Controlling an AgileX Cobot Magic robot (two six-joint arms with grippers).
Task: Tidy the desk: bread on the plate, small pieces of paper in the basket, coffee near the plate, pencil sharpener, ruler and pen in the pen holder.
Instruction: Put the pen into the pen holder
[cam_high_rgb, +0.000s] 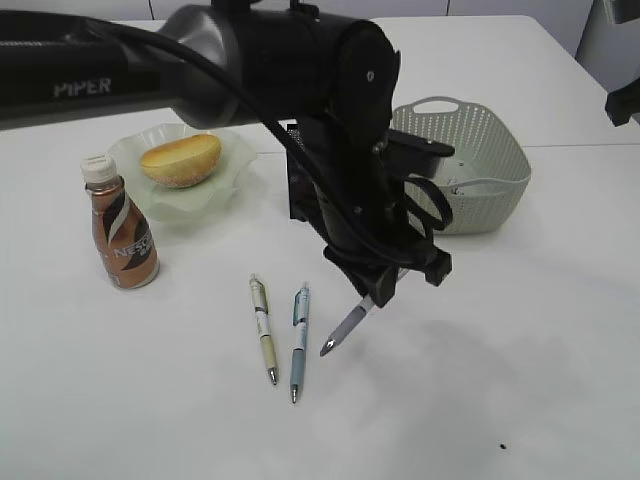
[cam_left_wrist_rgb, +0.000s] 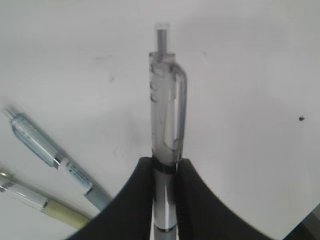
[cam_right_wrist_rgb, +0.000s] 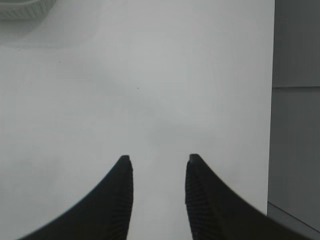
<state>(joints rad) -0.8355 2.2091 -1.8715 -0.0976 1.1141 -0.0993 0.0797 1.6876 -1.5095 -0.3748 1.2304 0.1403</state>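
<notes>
Hanging tip-down from the left gripper (cam_left_wrist_rgb: 164, 175), pinched tight, is a clear smoky-grey pen (cam_left_wrist_rgb: 165, 115) with clip; the right gripper (cam_right_wrist_rgb: 157, 167) gapes empty.

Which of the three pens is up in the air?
The clear grey pen, pinched in the left hand. The yellow-barrelled pen and blue-barrelled pen lie on the table.

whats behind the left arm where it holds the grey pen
A black pen holder shows only as a strip at the arm's left edge; its inside is covered. The basket shows to the right, its near-left part hidden by the left gripper holding the grey pen.
</notes>
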